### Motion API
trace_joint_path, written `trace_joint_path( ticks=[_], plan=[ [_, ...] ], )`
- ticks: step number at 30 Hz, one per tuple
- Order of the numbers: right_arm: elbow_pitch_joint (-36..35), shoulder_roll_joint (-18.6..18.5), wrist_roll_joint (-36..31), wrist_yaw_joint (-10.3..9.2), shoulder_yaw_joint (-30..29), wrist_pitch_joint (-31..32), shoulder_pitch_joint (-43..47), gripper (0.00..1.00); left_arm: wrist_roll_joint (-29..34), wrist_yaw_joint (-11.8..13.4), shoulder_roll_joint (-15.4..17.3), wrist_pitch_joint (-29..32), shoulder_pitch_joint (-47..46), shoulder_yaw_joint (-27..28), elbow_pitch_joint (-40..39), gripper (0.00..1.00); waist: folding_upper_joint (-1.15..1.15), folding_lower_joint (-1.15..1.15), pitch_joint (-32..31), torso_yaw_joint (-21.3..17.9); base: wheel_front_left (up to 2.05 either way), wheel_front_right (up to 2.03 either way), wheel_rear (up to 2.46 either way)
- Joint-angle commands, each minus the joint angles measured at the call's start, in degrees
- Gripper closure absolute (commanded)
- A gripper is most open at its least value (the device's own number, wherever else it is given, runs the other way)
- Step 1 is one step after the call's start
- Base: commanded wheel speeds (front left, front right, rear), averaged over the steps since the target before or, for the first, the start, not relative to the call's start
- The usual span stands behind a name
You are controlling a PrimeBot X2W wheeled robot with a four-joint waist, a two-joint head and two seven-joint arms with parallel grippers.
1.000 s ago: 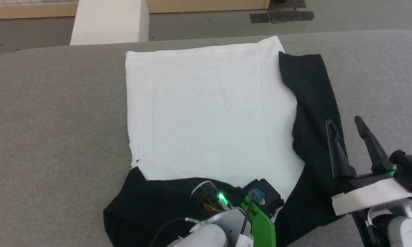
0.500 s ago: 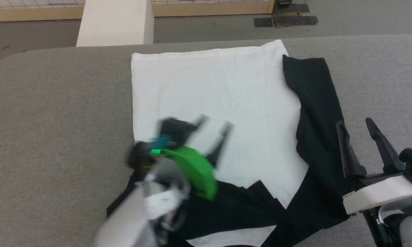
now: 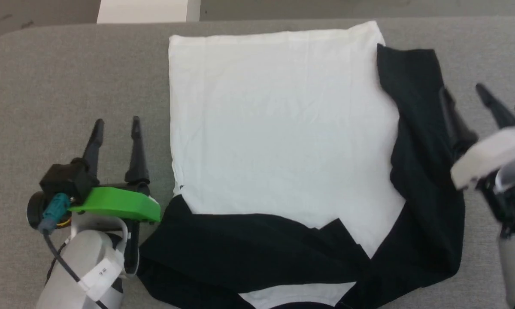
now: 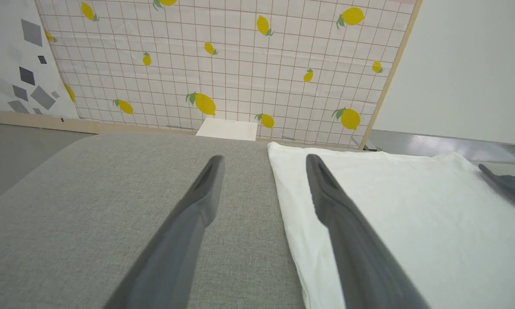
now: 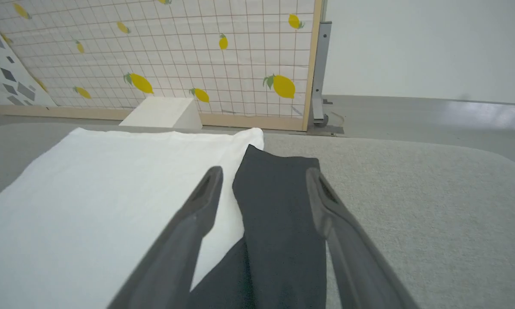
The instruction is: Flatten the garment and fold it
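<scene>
Swung clear leftward, the left tool hangs spread and empty over the grey surface, one black sleeve folded across the flattened garment lying there, the right tool gaping above the other sleeve, likely next.

The garment is lying spread across the middle of the bench. The near sleeve is crossing its front end, and the right sleeve is running along its right edge. The left hand is hovering over the bench just left of the garment, and the right hand is hanging above the right sleeve.
</scene>
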Motion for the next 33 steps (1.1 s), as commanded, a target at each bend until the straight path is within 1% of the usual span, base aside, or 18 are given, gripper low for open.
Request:
trace_joint_path(
  ticks=[1,4,6,9,13,15,19,24,25,26,27,29,31,33],
  plan=[
    [2.53,-0.85,0.39,-0.08,-0.53,1.48,-3.87,0.00,0.82,-0.50,-0.57,-0.45,0.52,1.23,-0.63,0.00,0.00,0.00,3.73,1.26,0.00,0.00,0.00],
    [8.96,-1.98,1.02,-0.08,-1.87,4.98,-10.38,0.00,2.80,-1.75,-2.77,-0.49,0.52,3.20,-2.78,0.00,0.00,0.00,6.42,2.38,0.00,0.00,0.00],
    [13.22,-2.93,0.97,-0.08,-3.10,7.74,-14.58,0.00,4.00,-3.04,-4.27,-0.50,0.51,4.21,-3.77,0.00,0.00,0.00,8.39,3.27,0.00,0.00,0.00],
    [19.48,-4.09,0.28,-0.08,-6.40,11.97,-20.71,0.00,5.92,-5.13,-6.47,-0.51,0.14,5.71,-4.50,0.00,0.00,0.00,11.04,4.73,0.00,0.00,0.00],
    [25.44,-4.73,-1.94,-0.08,-10.86,17.90,-26.67,0.00,8.16,-7.29,-9.20,-0.51,-0.44,7.23,-5.12,0.00,0.00,0.00,13.65,6.59,0.00,0.00,0.00],
    [27.08,-4.89,-3.41,-0.08,-12.02,20.93,-28.73,0.00,9.05,-8.37,-10.20,-0.51,-0.72,8.06,-5.14,0.00,0.00,0.00,14.65,7.36,0.00,0.00,0.00],
    [28.20,-5.61,-6.07,-0.08,-12.65,24.53,-31.74,0.00,10.81,-9.88,-11.96,-0.52,-1.11,9.72,-5.73,0.00,0.00,0.00,16.09,8.47,0.00,0.00,0.00],
    [29.42,-5.78,-9.10,-0.08,-13.07,29.41,-33.93,0.00,12.27,-11.62,-13.33,-0.52,-1.18,11.92,-6.17,0.00,0.00,0.00,17.09,8.90,0.00,0.00,0.00],
    [29.56,-5.72,-9.54,-0.08,-12.97,30.72,-34.12,0.25,12.56,-11.94,-13.58,-0.52,-1.14,12.35,-6.18,0.00,0.00,0.00,17.18,8.94,0.00,0.00,0.00],
    [29.55,-5.67,-9.70,-0.08,-13.01,31.65,-34.22,0.53,12.78,-12.16,-13.77,-0.52,-1.10,12.66,-6.17,0.00,0.00,0.00,17.24,8.96,0.00,0.00,0.00],
    [29.33,-5.71,-9.94,-0.08,-12.92,32.48,-34.19,0.77,13.02,-12.41,-13.99,-0.52,-1.06,13.01,-6.14,0.00,0.00,0.00,17.23,8.96,0.00,0.00,0.00],
    [28.41,-6.03,-10.06,-0.08,-12.59,32.63,-33.81,1.00,13.38,-12.80,-14.32,-0.52,-0.93,13.59,-6.00,0.00,0.00,0.00,17.03,8.89,0.00,0.00,0.00],
    [27.58,-6.37,-9.59,-0.08,-12.69,31.68,-32.94,1.00,13.81,-13.12,-14.57,-0.52,-0.66,14.05,-5.67,0.00,0.00,0.00,16.35,8.72,0.00,0.00,0.00],
    [26.21,-7.10,-9.24,-0.08,-12.99,29.18,-31.65,1.00,14.19,-13.34,-14.77,-0.52,-0.16,14.33,-5.31,0.00,0.00,0.00,15.30,8.50,0.00,0.00,0.00]
  ],
)
